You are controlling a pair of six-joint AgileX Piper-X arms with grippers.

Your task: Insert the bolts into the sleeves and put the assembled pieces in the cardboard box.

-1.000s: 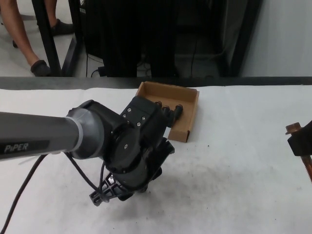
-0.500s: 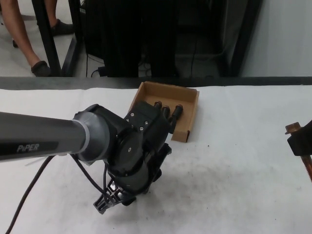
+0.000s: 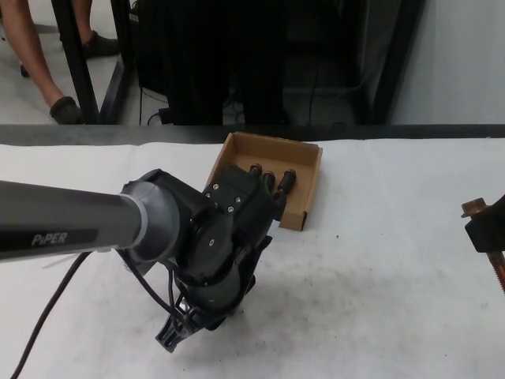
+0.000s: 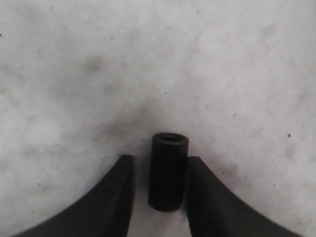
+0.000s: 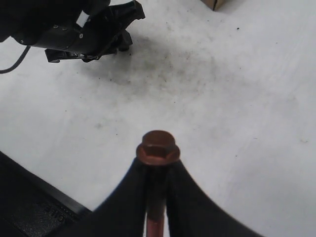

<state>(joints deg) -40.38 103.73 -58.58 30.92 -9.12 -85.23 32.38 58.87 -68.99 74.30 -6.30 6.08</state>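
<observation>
**Q:** Change since a second ago?

**Op:** My left arm (image 3: 205, 245) has sunk lower and drifted toward the near edge of the bench. The right side has not shifted.

**Q:** Sleeve?

**Op:** The sleeve (image 4: 168, 170) is a short matte black cylinder with a smooth wall. It lies on its side on the bench cover (image 3: 379, 300) with its open bore showing. The left gripper (image 4: 161, 158) straddles it with jaws spread: one finger is at the sleeve's wall, and the other stands off with a sliver of cover between.

**Q:** Bolt?

**Op:** The bolt (image 5: 158, 148) is copper-coloured with a flanged hex head. The right gripper (image 5: 157, 170) pinches its shank just under the head, off the cover at the bench's right edge. In the high view, thread shows on the shank below the fingers.

**Q:** Box?

**Op:** The cardboard box (image 3: 308, 170) is plain brown, shallow and open-topped, at the far side of the bench. Dark assembled pieces (image 3: 272, 180) lie in a row inside it.

**Q:** Surface?

**Op:** The cover is white and slightly fuzzy, with grey smudges and dark specks.
</observation>
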